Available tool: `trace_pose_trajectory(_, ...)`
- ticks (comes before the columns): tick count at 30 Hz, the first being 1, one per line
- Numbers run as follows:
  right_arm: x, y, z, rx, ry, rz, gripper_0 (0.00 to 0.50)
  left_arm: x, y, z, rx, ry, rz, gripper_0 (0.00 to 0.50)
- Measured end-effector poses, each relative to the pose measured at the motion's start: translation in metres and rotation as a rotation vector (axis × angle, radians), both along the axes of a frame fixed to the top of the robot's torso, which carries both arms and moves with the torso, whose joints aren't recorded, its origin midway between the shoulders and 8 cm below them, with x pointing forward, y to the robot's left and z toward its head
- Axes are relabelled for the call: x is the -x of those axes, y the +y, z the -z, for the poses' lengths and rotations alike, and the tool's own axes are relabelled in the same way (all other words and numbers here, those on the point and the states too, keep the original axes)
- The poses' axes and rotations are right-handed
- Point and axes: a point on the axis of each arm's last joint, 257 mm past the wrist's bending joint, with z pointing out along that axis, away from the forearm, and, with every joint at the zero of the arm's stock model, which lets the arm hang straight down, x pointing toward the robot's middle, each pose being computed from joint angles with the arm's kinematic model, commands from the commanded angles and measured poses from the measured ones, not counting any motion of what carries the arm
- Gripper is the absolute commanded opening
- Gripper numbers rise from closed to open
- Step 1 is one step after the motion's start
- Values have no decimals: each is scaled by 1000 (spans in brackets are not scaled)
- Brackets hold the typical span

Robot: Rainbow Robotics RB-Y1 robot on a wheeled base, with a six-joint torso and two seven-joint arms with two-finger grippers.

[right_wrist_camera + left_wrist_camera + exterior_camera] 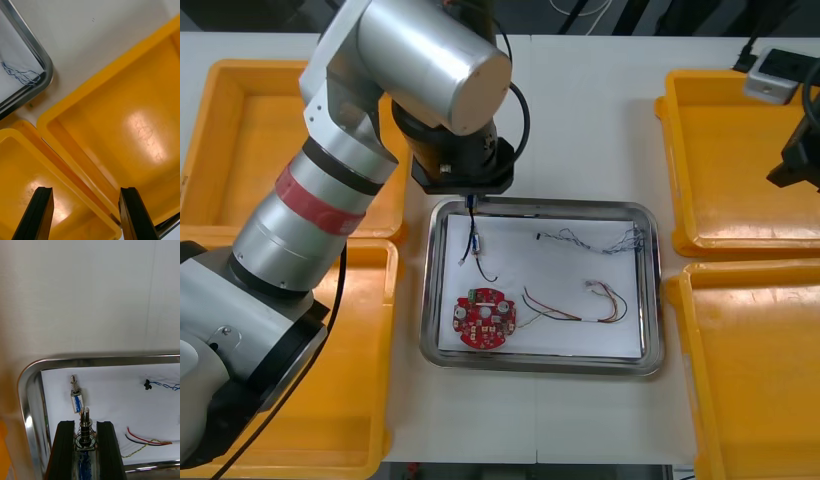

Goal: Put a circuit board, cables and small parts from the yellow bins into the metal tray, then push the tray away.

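step: placing small parts | left gripper [85, 422] pinches small metal part [87, 415] above metal tray [97, 360], far-left corner | right gripper [85, 189] spread, moving over yellow bins [123, 112] | next: lower, release.

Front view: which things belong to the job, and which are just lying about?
Job: tray, circuit board, blue-white cable, red-yellow cable, small metal part in tray, second small part in shut left hand, yellow bins, open right hand over them.
Lying about: nothing on the table.
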Motion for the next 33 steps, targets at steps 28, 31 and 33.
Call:
trace_pose_trajectory(28,95,-138,77,-279,104,679,500,0,-43,88,54,-45,-69,0)
trace_pose_trajectory(31,91,-129,74,-282,65,683,500,0,-43,89,51,-46,-68,0)
trace_pose_trajectory(33,88,-123,73,-278,34,675,500,-1,-43,89,49,-47,-68,79)
